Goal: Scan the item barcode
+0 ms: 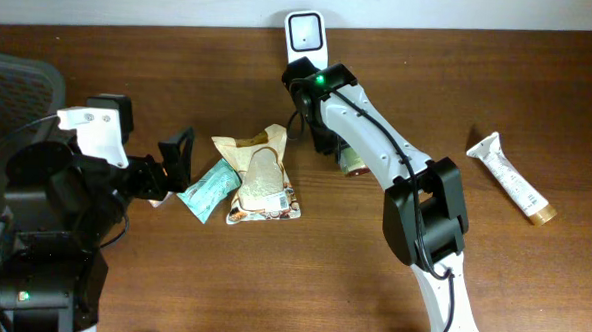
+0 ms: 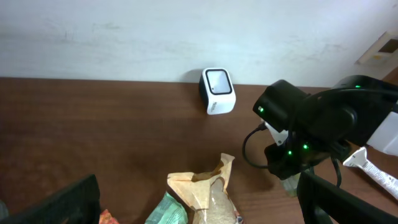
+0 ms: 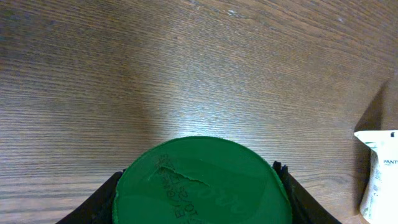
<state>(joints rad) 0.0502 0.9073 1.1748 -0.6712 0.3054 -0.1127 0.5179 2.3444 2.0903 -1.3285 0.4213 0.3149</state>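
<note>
Pinching a green-lidded container (image 3: 202, 180) from both sides, right jaws near the scanner (image 1: 308, 33), left jaws spread wide

green lid (image 3: 202, 180), white scanner (image 1: 308, 33), brown wood-grain table (image 3: 186, 62)

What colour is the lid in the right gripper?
The lid is green; right wrist view shows it best.

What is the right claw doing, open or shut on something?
Shut on something. The right gripper has its fingers pressed against both sides of the round green lid, gripping it.
</note>
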